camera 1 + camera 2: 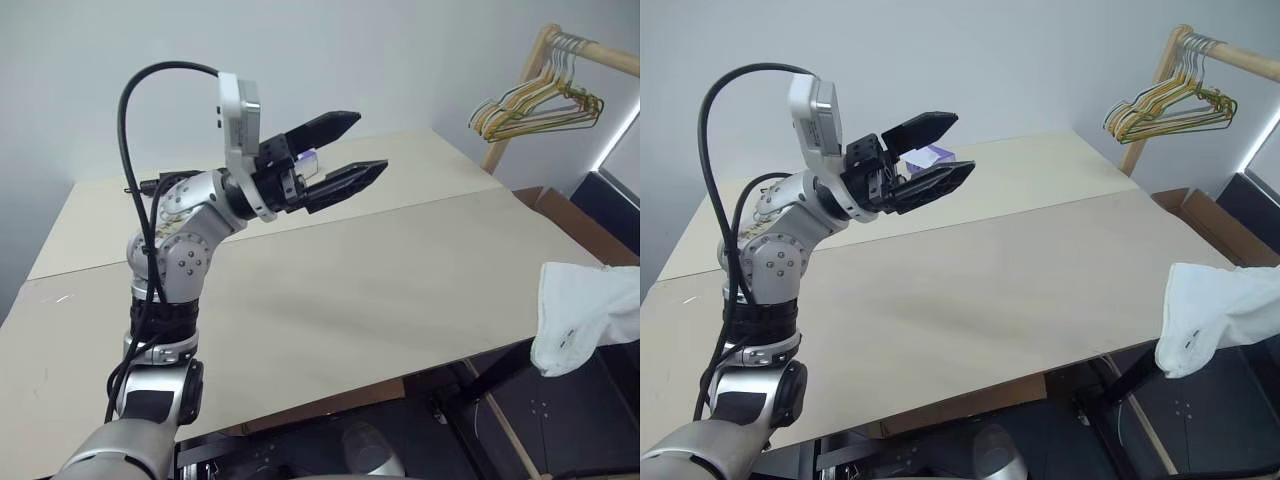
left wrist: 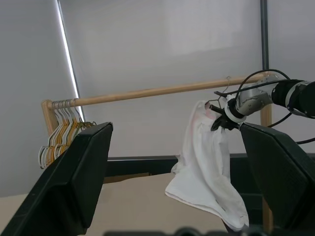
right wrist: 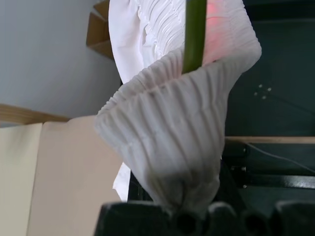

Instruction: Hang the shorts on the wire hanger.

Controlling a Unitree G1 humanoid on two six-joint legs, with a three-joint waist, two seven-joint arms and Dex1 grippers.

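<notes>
Shorts [image 2: 206,162] are off the desk [image 1: 400,290], hanging in the air past its right edge, bunched at the waistband and draping down loose. Right pincer [image 2: 220,119] is clenched on the gathered waistband cloth; in the right wrist view the elastic folds sit pinched right at the finger base. Wire hanger [image 3: 195,34], thin olive-green, runs across the waistband in that same view, touching the cloth; can't tell if the cloth is threaded over it or just lying against it. In the left wrist view a small wire hook shows up by the wooden rail [image 2: 162,91], just above the held shorts.

Left pincer [image 1: 338,158] is released, fingers spread wide, raised above the desk and pointing toward the right, holding nothing. Small white-and-purple box [image 1: 930,156] sits on the desk behind it.

Bunch of coloured hangers [image 1: 540,105] hangs at the far end of the rail, well apart from the shorts.
</notes>
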